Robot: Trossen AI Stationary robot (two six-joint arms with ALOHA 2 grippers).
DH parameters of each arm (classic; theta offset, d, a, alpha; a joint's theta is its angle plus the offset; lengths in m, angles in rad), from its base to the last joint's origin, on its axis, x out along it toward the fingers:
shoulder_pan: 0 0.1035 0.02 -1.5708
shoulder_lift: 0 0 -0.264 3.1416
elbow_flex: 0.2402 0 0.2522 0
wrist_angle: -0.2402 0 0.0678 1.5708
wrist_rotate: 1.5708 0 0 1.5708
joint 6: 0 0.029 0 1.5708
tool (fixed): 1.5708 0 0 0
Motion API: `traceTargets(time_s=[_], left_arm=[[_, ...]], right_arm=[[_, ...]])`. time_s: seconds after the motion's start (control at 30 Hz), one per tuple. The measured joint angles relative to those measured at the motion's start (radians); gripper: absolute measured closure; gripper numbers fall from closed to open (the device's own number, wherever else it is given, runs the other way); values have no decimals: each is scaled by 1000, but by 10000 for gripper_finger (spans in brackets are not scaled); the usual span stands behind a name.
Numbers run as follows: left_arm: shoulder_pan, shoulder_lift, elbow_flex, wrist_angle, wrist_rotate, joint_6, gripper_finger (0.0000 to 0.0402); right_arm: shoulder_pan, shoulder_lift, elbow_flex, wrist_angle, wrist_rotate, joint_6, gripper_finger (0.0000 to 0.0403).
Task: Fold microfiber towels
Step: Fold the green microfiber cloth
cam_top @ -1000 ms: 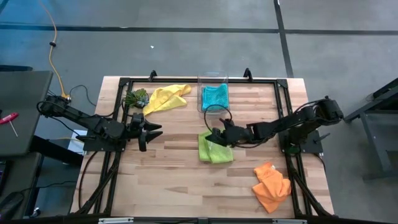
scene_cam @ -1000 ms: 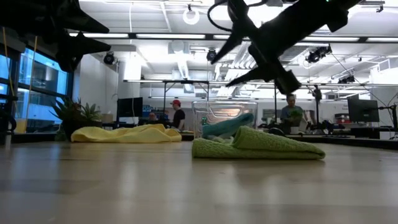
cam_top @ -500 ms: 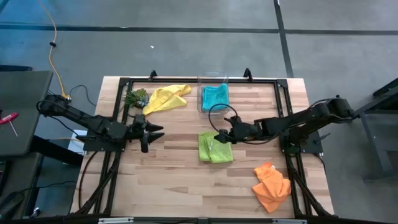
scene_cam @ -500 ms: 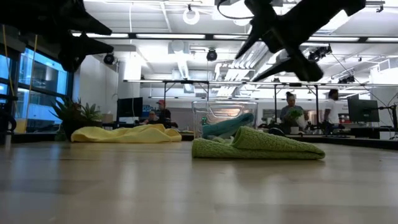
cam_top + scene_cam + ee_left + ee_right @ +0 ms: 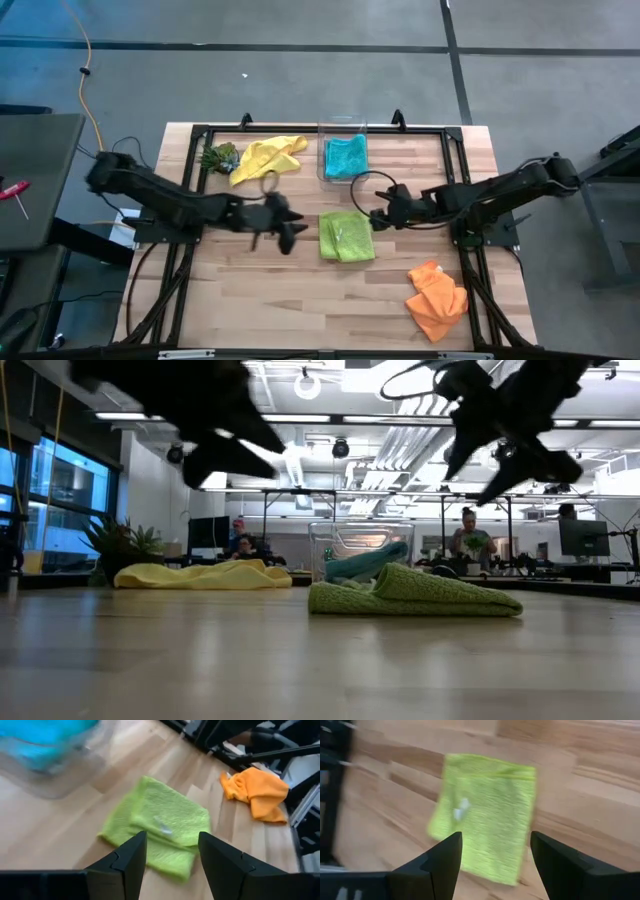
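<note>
Wooden slat table (image 5: 300, 290) fills the centre of the high view, dark frame rails along its edges, grey floor around it. Left tool (image 5: 290, 232) sits just left of frame centre, above the boards, fingers apart and empty; in its wrist view both dark fingers (image 5: 131, 860) stand parted with the lime green towel (image 5: 160, 827) ahead of them. Right tool (image 5: 381, 213) sits just right of centre, near the upper right corner of the lime green towel, fingers spread, gripping nothing; its wrist view shows the towel between the parted fingers (image 5: 444, 860), below them on the table. Lime green towel lies folded flat at frame centre, between the two tools, touched by neither. Teal towel (image 5: 346, 156) rests inside the clear plastic box (image 5: 342, 127) at upper centre. Yellow towel (image 5: 266, 156) lies crumpled at upper left of centre, beside a small leafy clump (image 5: 219, 157). Orange towel (image 5: 437, 299) lies bunched at lower right. Low view: people stand in the room behind the table.
</note>
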Motion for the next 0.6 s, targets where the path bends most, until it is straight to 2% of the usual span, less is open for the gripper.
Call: traceTargets(time_s=[0.17,0.33,0.47,0.6], left_arm=[[50,217,187,-9,119,-136,232],[95,377,336,-73,208,-305,232],[104,444,367,-74,223,-451,232],[107,470,368,-87,276,-511,232]], right_arm=[[16,0,0,-100,0,6,174],[25,-9,0,-143,-6,6,174],[25,-26,0,-183,-4,-10,174],[25,-39,0,-218,3,-28,174]])
